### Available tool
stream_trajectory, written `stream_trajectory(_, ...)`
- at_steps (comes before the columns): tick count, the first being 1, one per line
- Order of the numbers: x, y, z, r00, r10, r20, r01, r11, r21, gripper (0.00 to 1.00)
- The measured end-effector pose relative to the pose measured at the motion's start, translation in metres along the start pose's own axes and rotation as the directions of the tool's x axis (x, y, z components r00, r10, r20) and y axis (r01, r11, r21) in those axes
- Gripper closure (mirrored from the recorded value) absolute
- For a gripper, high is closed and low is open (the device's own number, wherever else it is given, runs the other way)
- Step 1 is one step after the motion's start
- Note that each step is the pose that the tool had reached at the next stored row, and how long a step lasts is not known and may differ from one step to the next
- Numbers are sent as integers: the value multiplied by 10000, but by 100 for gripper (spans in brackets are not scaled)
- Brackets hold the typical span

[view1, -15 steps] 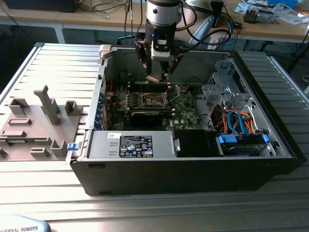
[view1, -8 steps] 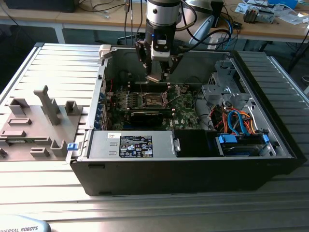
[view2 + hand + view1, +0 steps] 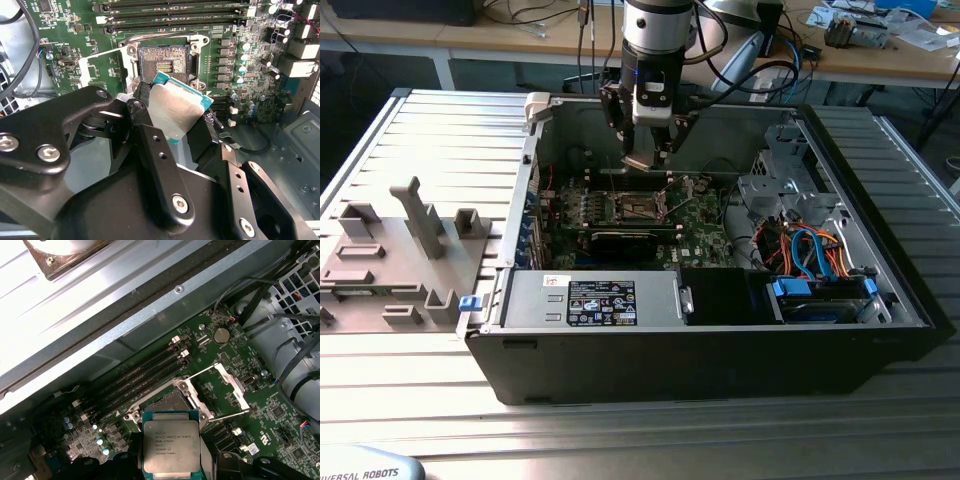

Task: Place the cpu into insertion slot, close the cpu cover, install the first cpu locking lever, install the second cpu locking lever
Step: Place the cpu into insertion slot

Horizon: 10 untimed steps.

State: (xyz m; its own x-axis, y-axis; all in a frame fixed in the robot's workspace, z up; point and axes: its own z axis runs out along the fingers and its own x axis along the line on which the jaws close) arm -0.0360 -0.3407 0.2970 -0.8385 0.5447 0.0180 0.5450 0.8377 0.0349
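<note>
My gripper (image 3: 645,158) hangs inside the open computer case, shut on the cpu (image 3: 175,112). The chip is held by its edges with its silvery top tilted, one dark finger (image 3: 144,100) on each side. The cpu (image 3: 171,447) hovers just above and slightly to one side of the insertion slot (image 3: 165,62), whose dark pin field lies bare inside a silver rim. In the exterior view the insertion slot (image 3: 638,208) sits directly below the gripper. The cpu cover (image 3: 232,385) stands swung open beside the insertion slot (image 3: 167,402). A thin wire locking lever (image 3: 227,415) is raised next to it.
Long memory slots (image 3: 140,377) run beside the socket. A black graphics card (image 3: 625,238) lies in front of it. A power supply (image 3: 600,300) and a drive bay with blue and orange cables (image 3: 810,255) line the case front. A grey fixture plate (image 3: 400,250) lies at the exterior view's left.
</note>
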Motion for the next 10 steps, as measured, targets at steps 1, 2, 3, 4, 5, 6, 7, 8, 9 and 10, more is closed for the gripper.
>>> stream_trajectory(1,0,0,0,10000,7,0,-7,10000,0,46)
stream_trajectory(2,0,0,0,10000,11,1,-11,10000,0,46)
stream_trajectory(3,0,0,0,10000,17,1,-17,10000,0,46)
stream_trajectory(4,0,0,0,10000,21,1,-21,10000,0,46)
stream_trajectory(5,0,0,0,10000,30,1,-30,10000,0,46)
stream_trajectory(6,0,0,0,10000,35,1,-35,10000,-1,46)
stream_trajectory(7,0,0,0,10000,40,1,-40,10000,-1,46)
stream_trajectory(8,0,0,0,10000,49,1,-49,10000,0,46)
stream_trajectory(9,0,0,0,10000,56,2,-56,10000,-1,46)
stream_trajectory(10,0,0,0,10000,61,2,-61,10000,-1,46)
